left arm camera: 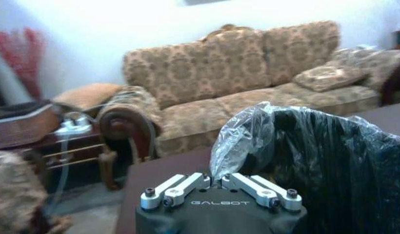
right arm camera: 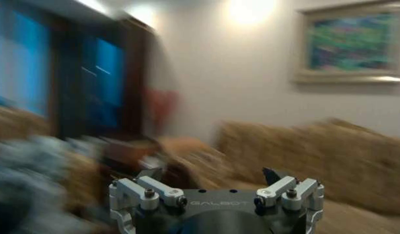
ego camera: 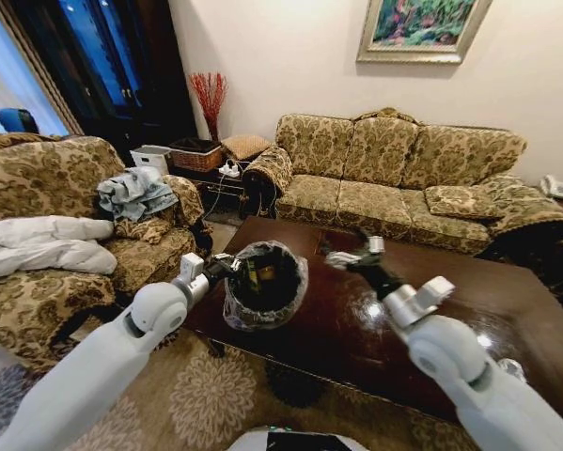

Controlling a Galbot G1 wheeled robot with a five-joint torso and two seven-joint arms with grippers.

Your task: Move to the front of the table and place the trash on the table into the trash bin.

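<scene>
A: How do the jaws stand?

B: The left gripper [left arm camera: 221, 181] has its jaws pinched together on the crinkled plastic liner at the rim of the trash bin [ego camera: 265, 282], holding the bin up at the near left corner of the bench [ego camera: 507, 310]. The right gripper [ego camera: 349, 256] hangs above the bench just beside the bin; its jaws are spread wide and hold nothing.

A: And the trash?

B: Something yellowish shows inside the bin, too small to name. The bench top I can see carries no litter.

A: So which step is this?

B: I judge a drop is done. Next calls for checking the bench for leftovers, keeping the bin level meanwhile.
</scene>
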